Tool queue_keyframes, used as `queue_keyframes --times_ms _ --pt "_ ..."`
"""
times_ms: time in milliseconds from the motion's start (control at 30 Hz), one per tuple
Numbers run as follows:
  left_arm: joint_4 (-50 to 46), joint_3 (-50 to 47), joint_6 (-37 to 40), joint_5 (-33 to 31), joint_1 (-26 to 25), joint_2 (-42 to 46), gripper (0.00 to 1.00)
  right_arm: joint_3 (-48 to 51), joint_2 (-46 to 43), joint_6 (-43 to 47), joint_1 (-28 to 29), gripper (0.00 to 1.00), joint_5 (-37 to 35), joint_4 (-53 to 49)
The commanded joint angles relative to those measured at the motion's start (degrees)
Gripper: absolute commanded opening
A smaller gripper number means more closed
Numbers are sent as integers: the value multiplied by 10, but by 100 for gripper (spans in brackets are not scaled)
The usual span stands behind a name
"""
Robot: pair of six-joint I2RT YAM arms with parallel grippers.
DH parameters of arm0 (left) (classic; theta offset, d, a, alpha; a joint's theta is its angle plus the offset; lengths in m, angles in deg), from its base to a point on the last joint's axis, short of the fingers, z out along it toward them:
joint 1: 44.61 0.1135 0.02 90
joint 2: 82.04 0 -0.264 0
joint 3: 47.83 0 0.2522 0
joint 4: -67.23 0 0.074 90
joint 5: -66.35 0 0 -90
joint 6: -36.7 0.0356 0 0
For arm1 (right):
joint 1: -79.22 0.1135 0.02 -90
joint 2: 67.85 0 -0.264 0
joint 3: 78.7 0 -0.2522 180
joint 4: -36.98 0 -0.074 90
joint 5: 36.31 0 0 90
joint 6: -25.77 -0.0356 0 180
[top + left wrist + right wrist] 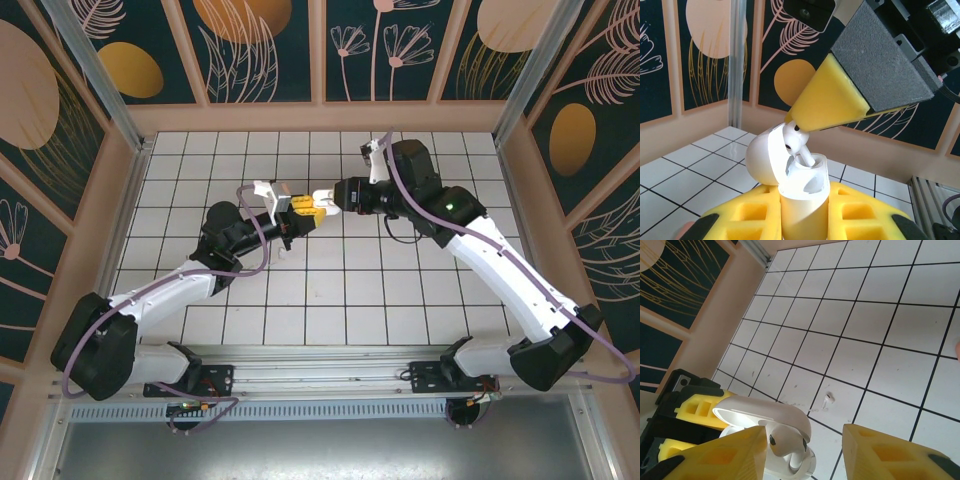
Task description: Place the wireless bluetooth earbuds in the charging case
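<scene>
My left gripper (804, 207) is shut on the white charging case (802, 192) and holds it upright above the tiles, with its lid (759, 159) hinged open. A white earbud (794, 141) stands with its stem in one socket of the case and its head still sticking out. My right gripper (802, 452) hovers right over the case with its jaws open. Its left finger (727, 455) is beside the earbud (785, 440) and the other finger (885, 452) is well apart. In the top view both grippers (292, 208) (322, 204) meet mid-table. A second white earbud (828, 400) lies on a tile below.
The white tiled floor (330, 290) is ringed by a low tan wall (320, 117). A metal post (737, 65) stands at the far left corner.
</scene>
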Motion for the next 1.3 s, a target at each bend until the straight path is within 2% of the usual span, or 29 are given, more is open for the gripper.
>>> queue_keyframes --times_ms 0,300,400,967,1100,1267 --pt "5 0 11 10 -3 14 0 -7 8 6 7 43 9 -9" --pt "2 -2 16 10 -3 16 0 -7 6 19 9 31 -3 -14" --pt "1 -2 17 10 -3 16 0 -2 3 26 9 30 -1 -12" --pt "-9 10 27 11 -3 11 0 37 -21 101 12 27 48 2" --pt "-9 13 27 14 -3 8 0 39 -20 101 12 27 28 2" --pt "-14 15 28 16 -3 6 0 25 -23 67 8 33 -7 6"
